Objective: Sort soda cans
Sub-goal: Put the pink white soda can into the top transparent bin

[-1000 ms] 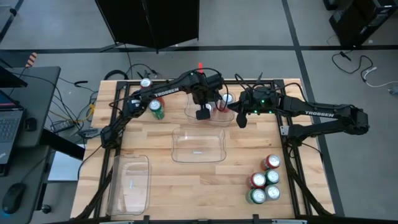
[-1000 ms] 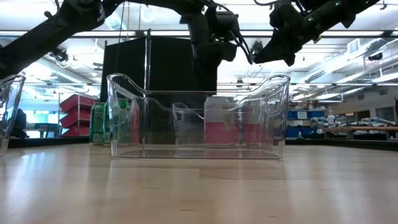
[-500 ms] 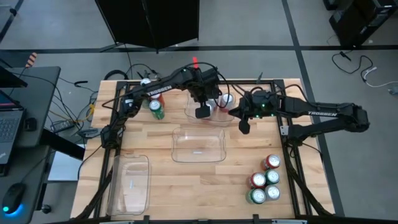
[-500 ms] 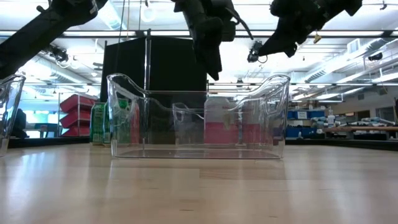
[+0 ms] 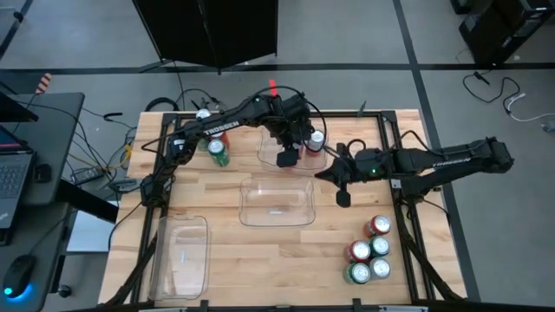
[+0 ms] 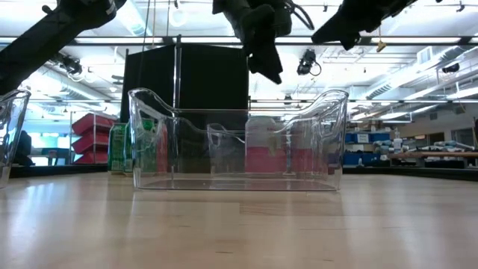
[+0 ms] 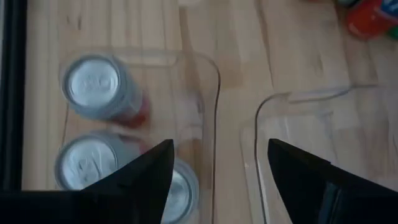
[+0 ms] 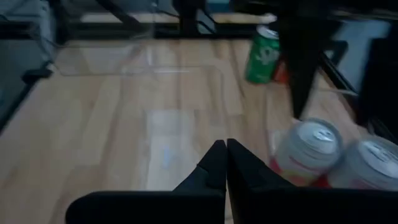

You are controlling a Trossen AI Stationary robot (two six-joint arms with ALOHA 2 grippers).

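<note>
Three silver-white cans with red (image 7: 93, 81) stand upright in the far clear bin (image 5: 290, 154). A green can (image 5: 218, 152) and a red one stand left of that bin. Several red and green cans (image 5: 368, 251) cluster at the near right. My left gripper (image 7: 217, 152) hangs open and empty above the far bin's near edge (image 5: 286, 159), pointing down. My right gripper (image 8: 224, 149) is shut and empty, hovering just right of the far bin (image 5: 323, 173) and pointing toward the table's left.
An empty clear bin (image 5: 276, 201) sits mid-table and another (image 5: 182, 256) at the near left. In the low view the middle bin's wall (image 6: 239, 149) stands in front, with both grippers above it. Bare wood lies between the bins and the near-right cans.
My left gripper has risen higher above the far bin and tipped, staying over it. My right arm has swung toward the near edge, its gripper keeping shut. The cans have kept still.
</note>
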